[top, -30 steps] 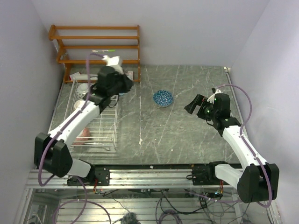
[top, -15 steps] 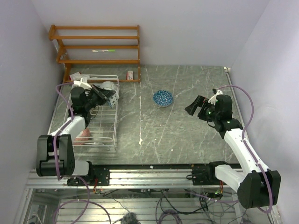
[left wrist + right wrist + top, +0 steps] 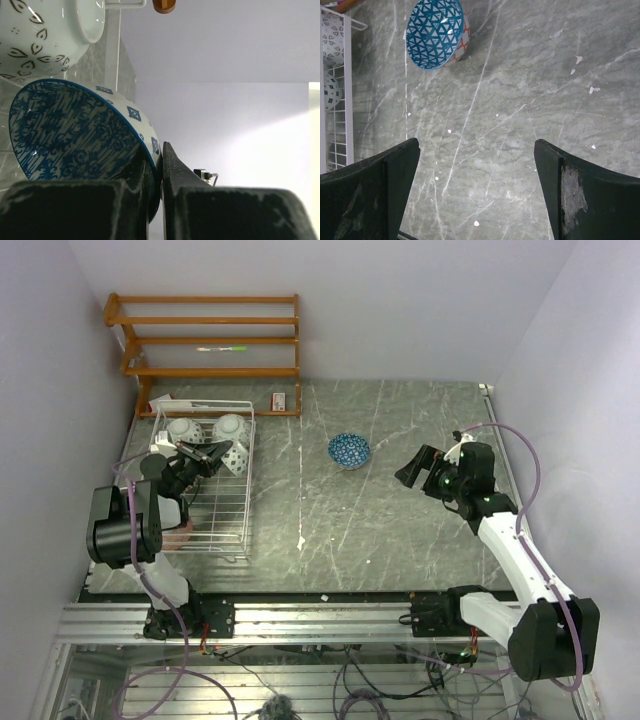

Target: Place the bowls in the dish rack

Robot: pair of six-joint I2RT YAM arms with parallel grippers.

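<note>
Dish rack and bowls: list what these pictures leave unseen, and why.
Top view: the left arm covers part of the dish rack, so its bowls cannot be counted.
Left wrist view: the left gripper hides the blue bowl's lower rim.
Right wrist view: the left edge cuts off the dish rack; two bowls show only partly.

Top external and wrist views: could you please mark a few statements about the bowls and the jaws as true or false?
1. The left jaws pinch the rim of a blue-lined bowl. True.
2. The right jaws hold a bowl. False: they stand open and empty.
3. A triangle-patterned bowl sits on the table, outside the dish rack. True.
4. The dish rack holds no bowls. False: two pale bowls sit at its far end.
</note>
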